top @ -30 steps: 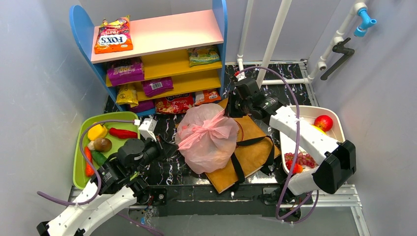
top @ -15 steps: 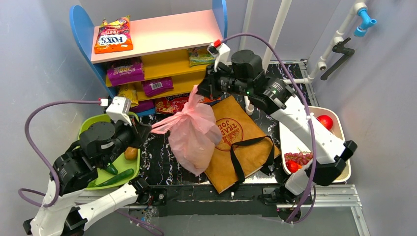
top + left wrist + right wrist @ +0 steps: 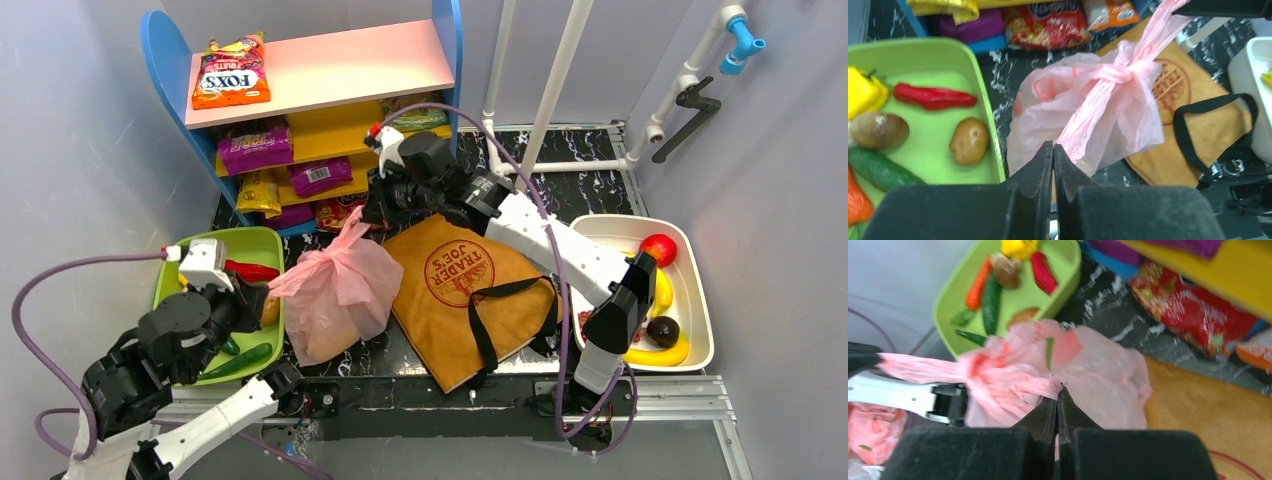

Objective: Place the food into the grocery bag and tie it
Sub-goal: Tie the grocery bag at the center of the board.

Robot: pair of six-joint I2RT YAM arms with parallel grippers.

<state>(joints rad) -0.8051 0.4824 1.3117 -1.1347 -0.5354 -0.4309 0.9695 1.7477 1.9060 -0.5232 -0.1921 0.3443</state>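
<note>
The pink grocery bag [image 3: 335, 295] hangs above the dark tabletop between the green tray and the brown paper bag. Its two handles are knotted together [image 3: 1118, 75] and pulled taut in opposite directions. My left gripper [image 3: 274, 288] is shut on one handle strand at the bag's left, fingertips pinched together [image 3: 1053, 146]. My right gripper [image 3: 364, 222] is shut on the other strand above and behind the bag, tips closed [image 3: 1060, 389] on bunched pink plastic. The food inside shows only as dim shapes through the plastic [image 3: 318, 345].
A green tray [image 3: 250, 240] with peppers, a potato [image 3: 969, 140] and cucumbers lies left of the bag. A brown Trader Joe's bag [image 3: 450, 290] lies flat to the right. A white tub [image 3: 690, 300] of fruit sits far right. The snack shelf [image 3: 320, 70] stands behind.
Both arms have lifted and swung left, carrying the bag by its handles. The bag has been lifted left off the paper bag, and the knot has pulled tight.
</note>
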